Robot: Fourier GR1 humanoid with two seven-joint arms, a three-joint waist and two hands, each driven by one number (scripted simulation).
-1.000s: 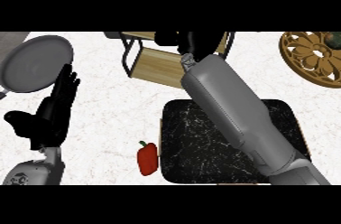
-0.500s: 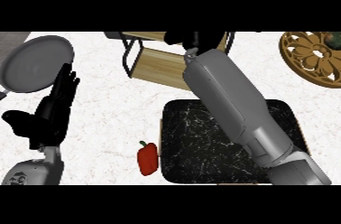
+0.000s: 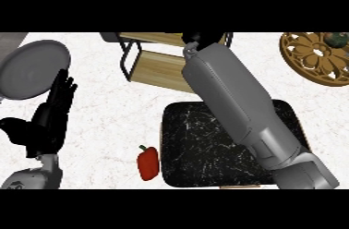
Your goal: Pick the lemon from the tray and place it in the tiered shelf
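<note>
White marbled desk (image 3: 109, 126). Black square stone tray (image 3: 197, 149), no lemon on it. Wooden dark-framed tiered shelf (image 3: 160, 71): right hand (image 3: 203, 39) there, grip cannot tell. Left hand (image 3: 51, 115) spread, resting. Lemon unseen, likely carried. Placing step; next, release onto tier.

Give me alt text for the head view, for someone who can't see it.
The robot's right hand is at the wooden tiered shelf, its forearm stretched over the dark tray. The left hand rests open at left; a red pepper lies beside the tray.

Bright even light, faint shadows
</note>
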